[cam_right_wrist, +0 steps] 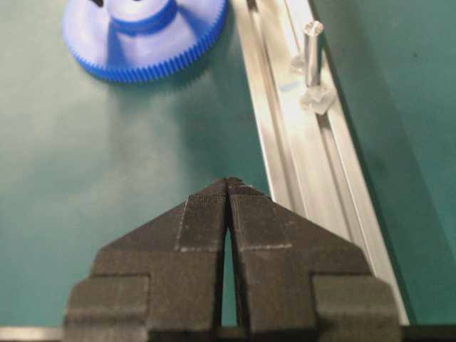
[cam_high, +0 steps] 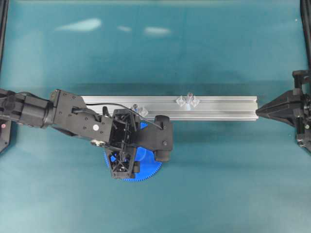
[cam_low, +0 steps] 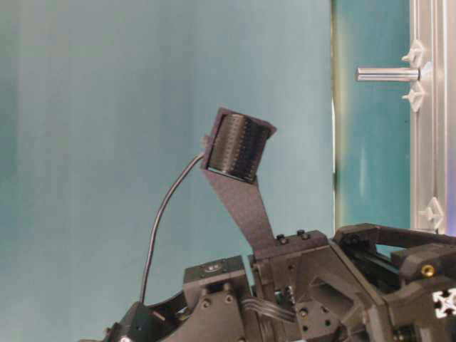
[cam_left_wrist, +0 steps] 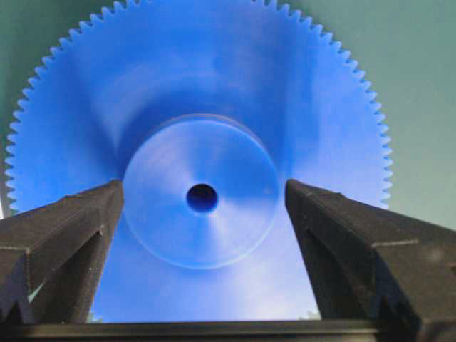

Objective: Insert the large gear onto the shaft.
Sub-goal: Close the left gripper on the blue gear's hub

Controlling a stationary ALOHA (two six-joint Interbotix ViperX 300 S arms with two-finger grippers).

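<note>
The large gear (cam_high: pixel 148 167) lies flat on the teal table just in front of the rail, mostly under my left arm. In the left wrist view the gear (cam_left_wrist: pixel 214 85) fills the frame, its raised hub (cam_left_wrist: pixel 201 192) and dark centre hole facing up. My left gripper (cam_left_wrist: pixel 203 196) is open, one finger on each side of the hub, and stands over the gear (cam_high: pixel 124 165). The shaft (cam_high: pixel 189 97) stands on the rail between two clear mounts; it also shows in the right wrist view (cam_right_wrist: pixel 311 50). My right gripper (cam_high: pixel 258 111) is shut and empty (cam_right_wrist: pixel 228 182) at the rail's right end.
A long aluminium rail (cam_high: pixel 218 109) runs left to right across the table. A second like pin (cam_high: pixel 137 108) stands on the rail beside my left arm's wrist. Black frame posts stand at the left and right edges.
</note>
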